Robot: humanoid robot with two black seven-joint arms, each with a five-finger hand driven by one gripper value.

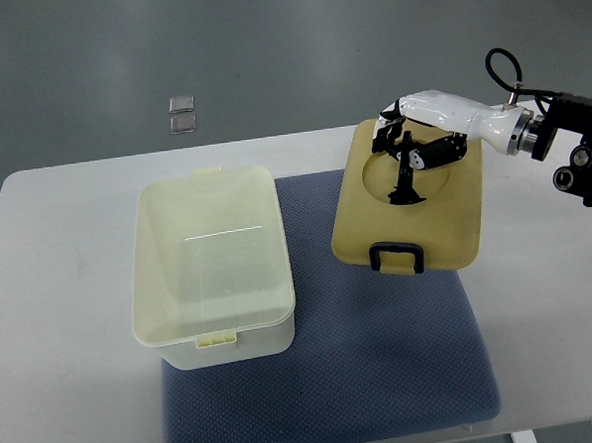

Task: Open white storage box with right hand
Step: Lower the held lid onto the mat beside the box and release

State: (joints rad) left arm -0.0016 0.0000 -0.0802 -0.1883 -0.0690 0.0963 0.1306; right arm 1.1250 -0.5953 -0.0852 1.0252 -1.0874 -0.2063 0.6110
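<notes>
The white storage box stands uncovered on the left part of a blue mat, its inside empty. Its cream lid is held up in the air to the right, partly over the mat, with a black clip handle on its near edge. My right hand, white with black fingers, comes in from the right and is at the lid's round recess. Its fingers are closed. They hold the lid.
The mat lies on a white table with a rounded far-left corner. Two small clear square pieces lie on the grey floor beyond the table. A black cable loops above my right wrist.
</notes>
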